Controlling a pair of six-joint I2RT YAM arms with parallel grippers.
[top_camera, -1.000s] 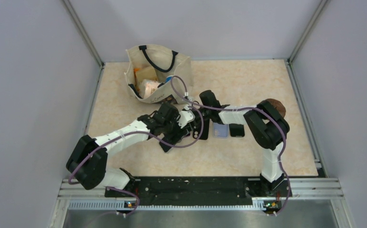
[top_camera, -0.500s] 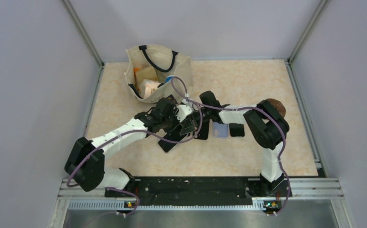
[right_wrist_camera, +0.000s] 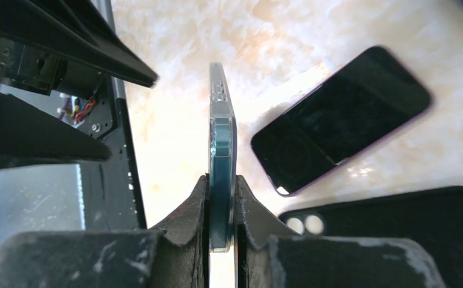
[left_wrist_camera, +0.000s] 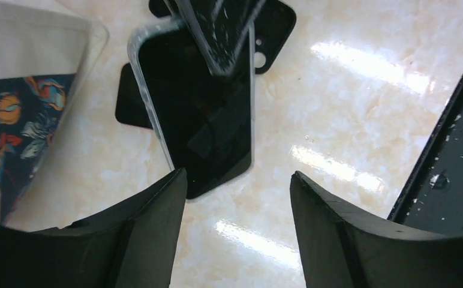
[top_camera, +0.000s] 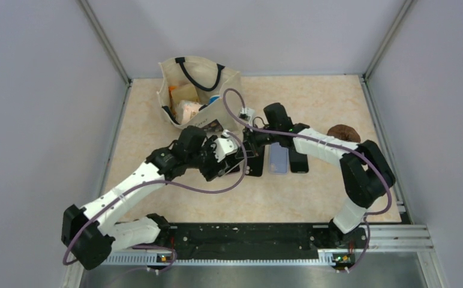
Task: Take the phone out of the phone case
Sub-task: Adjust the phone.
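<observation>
The surface [top_camera: 313, 102] is beige with pale marbling. The tote bag [top_camera: 232, 90] is cream with black handles, and a patch [left_wrist_camera: 19, 120] on its cloth is navy with orange and white flowers. The phone case [right_wrist_camera: 222, 120] is clear with teal showing through. The phone [left_wrist_camera: 208, 120] has a black screen. A second phone [right_wrist_camera: 340, 144] is purple-rimmed. The left hand [left_wrist_camera: 236, 180] and right hand [right_wrist_camera: 222, 183] are black.
</observation>
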